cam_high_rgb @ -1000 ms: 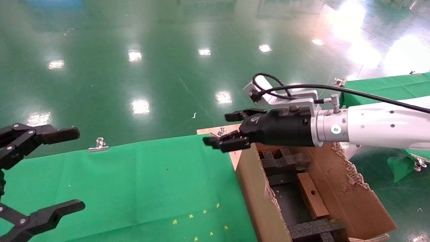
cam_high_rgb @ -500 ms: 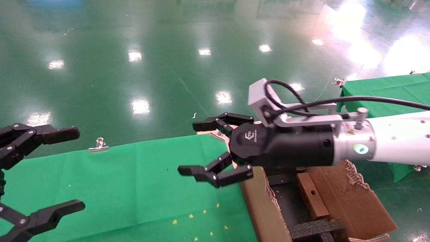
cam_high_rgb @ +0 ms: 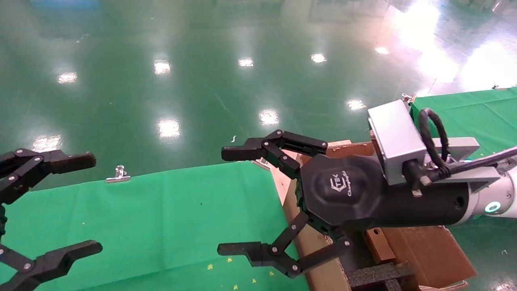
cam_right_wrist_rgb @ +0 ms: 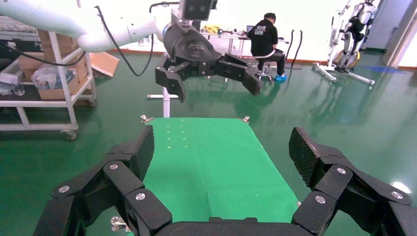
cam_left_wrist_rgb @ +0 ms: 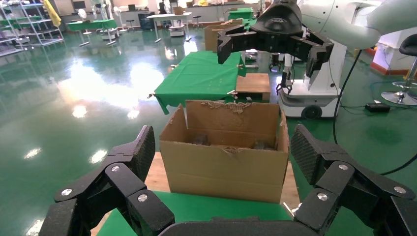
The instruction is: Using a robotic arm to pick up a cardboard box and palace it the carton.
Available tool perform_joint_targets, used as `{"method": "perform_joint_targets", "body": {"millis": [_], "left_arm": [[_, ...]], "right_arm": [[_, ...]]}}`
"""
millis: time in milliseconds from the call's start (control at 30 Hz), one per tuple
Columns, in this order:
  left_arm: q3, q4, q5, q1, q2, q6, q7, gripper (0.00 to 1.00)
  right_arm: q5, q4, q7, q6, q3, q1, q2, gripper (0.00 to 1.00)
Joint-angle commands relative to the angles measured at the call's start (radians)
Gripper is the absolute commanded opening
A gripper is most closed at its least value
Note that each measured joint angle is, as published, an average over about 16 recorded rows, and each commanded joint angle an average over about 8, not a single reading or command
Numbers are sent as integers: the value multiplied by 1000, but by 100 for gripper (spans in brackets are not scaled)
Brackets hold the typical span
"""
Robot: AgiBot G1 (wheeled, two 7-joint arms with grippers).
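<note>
I see the green-cloth-covered bench (cam_high_rgb: pixel 161 218) filling the near left of my head view, its cloth bare apart from a few small yellow specks near the front edge. Just beside its right edge sits the large brown corrugated carton (cam_high_rgb: pixel 424 250) with ragged torn flaps, black foam blocks (cam_high_rgb: pixel 375 277) showing inside at the near end. From the left wrist view the same carton (cam_left_wrist_rgb: pixel 223 162) stands open-topped beyond the bench end.

My white glossy right arm (cam_high_rgb: pixel 501 194), with its glowing green ring, silver camera block and looped black cable, reaches in from the right, over the carton's left wall. Its black logo-marked right hand (cam_high_rgb: pixel 234 202) is spread wide, holding nothing; one finger (cam_high_rgb: pixel 242 152) sits over the bench's far right corner, the other over the bench's near right edge.

The left hand (cam_high_rgb: pixel 78 204) hangs at the near left of the bench, also spread wide and gripping nothing.

The small oblong brown cardboard box (cam_high_rgb: pixel 377 240) with a round hole lies inside the carton, against the inner side of its right wall, partly hidden under my right arm; its near half and the hole show.

A small silver clip (cam_high_rgb: pixel 118 173) grips the cloth at the bench's far edge.
</note>
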Motion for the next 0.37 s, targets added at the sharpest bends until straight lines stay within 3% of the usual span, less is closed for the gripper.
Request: {"method": "perform_joint_targets", "body": {"millis": [33, 367], "left_arm": [[0, 0, 0, 0, 0, 0, 0, 100], [0, 0, 0, 0, 0, 0, 0, 100]], "right_arm": [[11, -1, -10, -15, 18, -10, -2, 100], [-3, 0, 4, 5, -7, 3, 0, 100]]}}
